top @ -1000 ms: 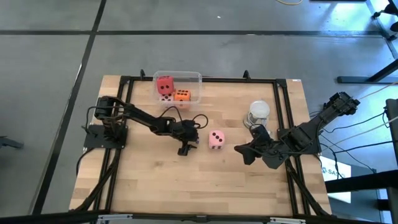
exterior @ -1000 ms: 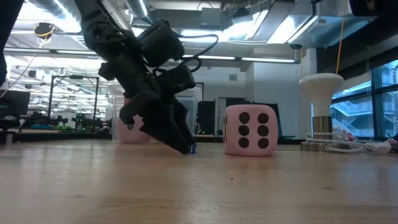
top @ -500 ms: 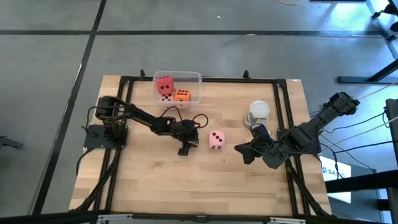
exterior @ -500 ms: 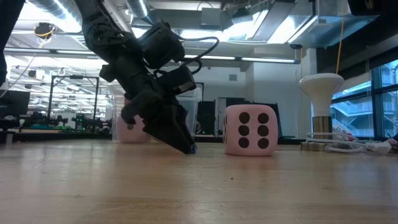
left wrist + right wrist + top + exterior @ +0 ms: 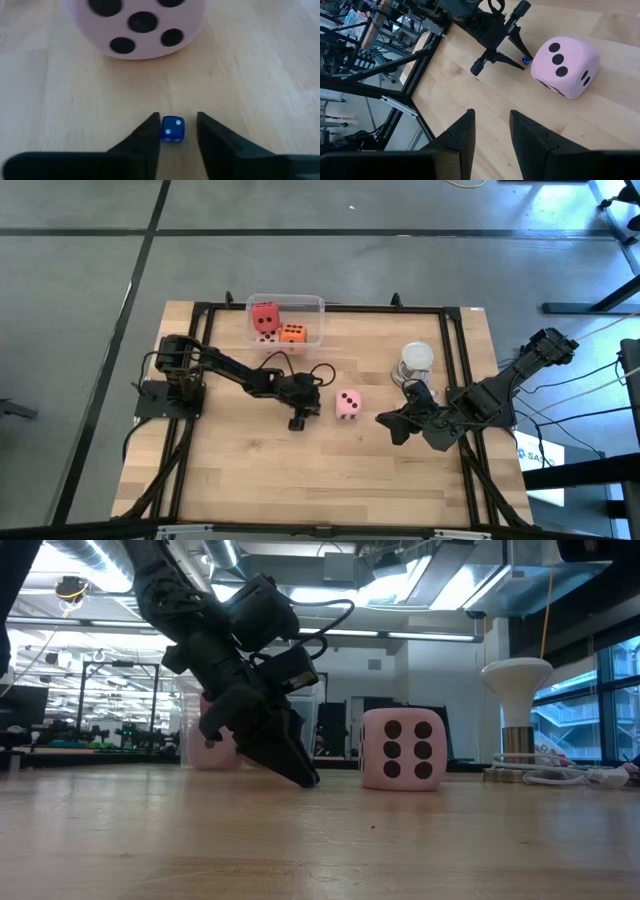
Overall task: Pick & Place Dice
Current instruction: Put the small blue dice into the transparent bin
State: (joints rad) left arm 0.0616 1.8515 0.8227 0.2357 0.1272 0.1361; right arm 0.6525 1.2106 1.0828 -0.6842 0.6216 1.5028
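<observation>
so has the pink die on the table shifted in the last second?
No. The pink die sits at the same spot relative to the clear tub in the high view.

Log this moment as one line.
left tool: fingertips at table, straddling small blue die | pink die: beside, untouched | right tool: waiting, empty

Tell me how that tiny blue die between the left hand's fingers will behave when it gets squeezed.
The tiny blue die looks hard and glossy, so probably slippery and liable to pop out. It sits between the left hand fingers with a gap on one side, so it may shift first. Being cubic, it shouldn't roll far.
</observation>
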